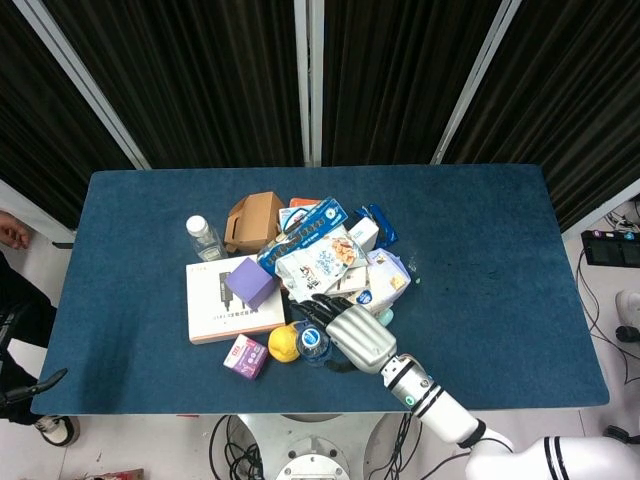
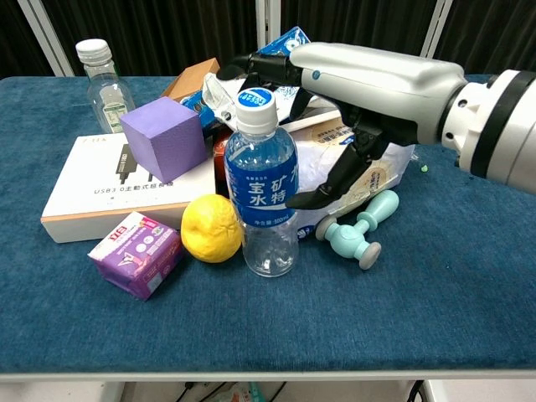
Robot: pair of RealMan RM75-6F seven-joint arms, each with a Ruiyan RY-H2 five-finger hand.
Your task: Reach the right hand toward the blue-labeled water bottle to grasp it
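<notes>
The blue-labeled water bottle (image 2: 262,188) stands upright near the table's front edge, its blue cap (image 1: 312,340) seen from above in the head view. My right hand (image 2: 352,92) hovers just right of and behind it, fingers spread past the cap and the thumb (image 2: 322,191) hanging low beside the label, holding nothing. The same hand (image 1: 350,332) lies against the bottle's right side in the head view. Whether any finger touches the bottle I cannot tell. My left hand is in view at the left edge of the head view.
A yellow lemon (image 2: 211,228) touches the bottle's left side. A purple packet (image 2: 136,254), a purple cube (image 2: 163,136) on a white box (image 2: 88,197), a clear bottle (image 2: 105,79), snack bags (image 2: 360,163) and a teal dumbbell (image 2: 360,230) crowd around it.
</notes>
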